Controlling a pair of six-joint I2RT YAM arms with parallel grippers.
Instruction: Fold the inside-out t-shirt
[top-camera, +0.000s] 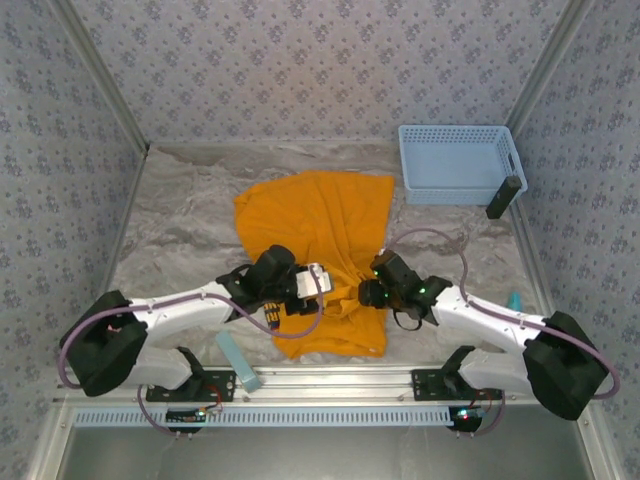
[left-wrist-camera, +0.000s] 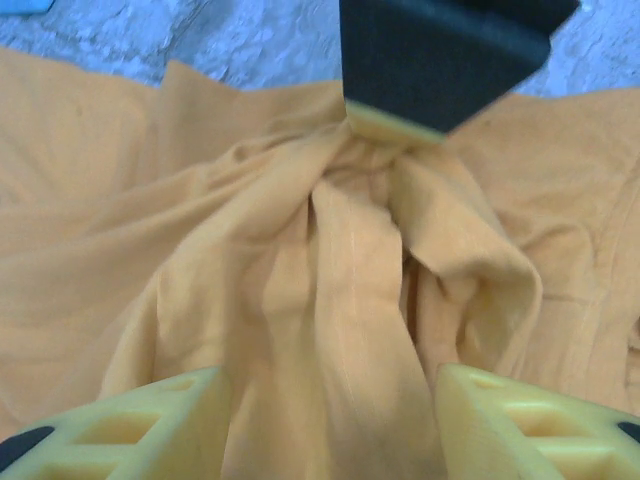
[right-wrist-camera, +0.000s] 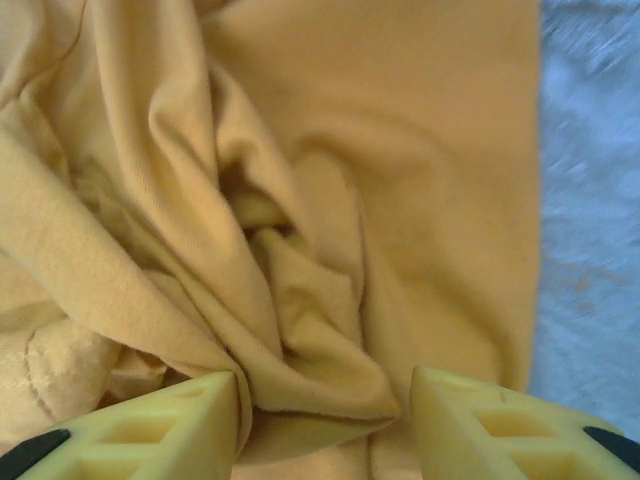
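The inside-out t-shirt (top-camera: 320, 215) is orange-yellow and lies rumpled on the marbled table, its near half bunched up. Both grippers meet over that bunch. My left gripper (top-camera: 322, 282) reaches in from the left. In the left wrist view a thick rope of cloth (left-wrist-camera: 330, 330) fills the gap of my left gripper (left-wrist-camera: 330, 425) from finger to finger and runs taut toward the right gripper's yellow fingertip (left-wrist-camera: 385, 120). My right gripper (top-camera: 366, 292) sits low on the folds. In the right wrist view the right gripper (right-wrist-camera: 325, 425) stands open, with a loose fold (right-wrist-camera: 320, 330) lying between its fingers.
A light blue plastic basket (top-camera: 460, 162) stands at the back right, with a dark block (top-camera: 503, 197) leaning at its right corner. A pale blue bar (top-camera: 240, 362) lies by the left arm's base. Patterned walls close in the table on three sides.
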